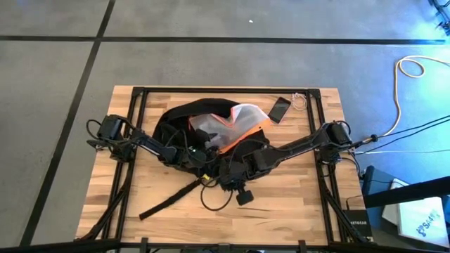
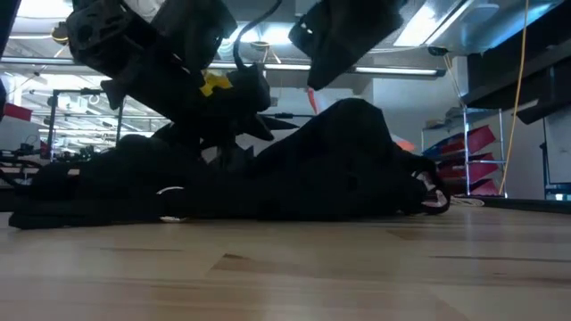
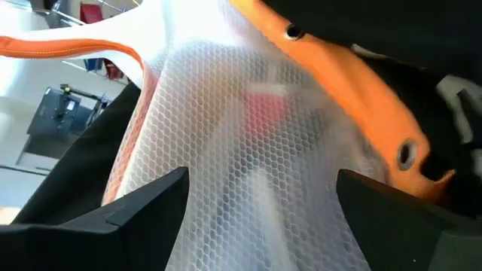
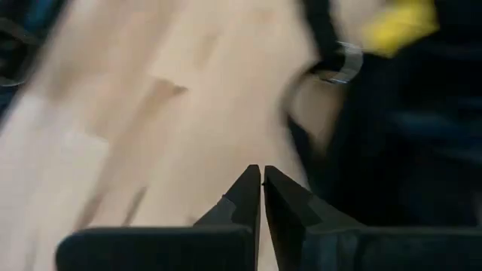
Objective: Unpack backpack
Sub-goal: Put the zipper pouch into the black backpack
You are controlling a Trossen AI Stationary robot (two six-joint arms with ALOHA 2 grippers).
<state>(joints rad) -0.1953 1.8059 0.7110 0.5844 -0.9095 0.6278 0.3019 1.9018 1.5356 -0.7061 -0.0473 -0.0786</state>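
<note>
A large black backpack (image 1: 184, 133) lies flat across the middle of a wooden desk (image 1: 295, 197), its mouth open toward the far edge, where a white mesh pouch (image 1: 223, 123) trimmed in orange spills from the opening. A loose black strap (image 1: 169, 201) trails from the bag toward the near edge. The left hand (image 3: 260, 199), fingers spread wide, sits pressed up against the mesh pouch without gripping it. The right hand (image 4: 261, 184) is over bare wood just beside the bag's dark fabric, its fingers pinched fully together and holding nothing. A small flat black phone (image 1: 280, 108) rests on the desk near the far edge, just beside the backpack's open mouth.
</note>
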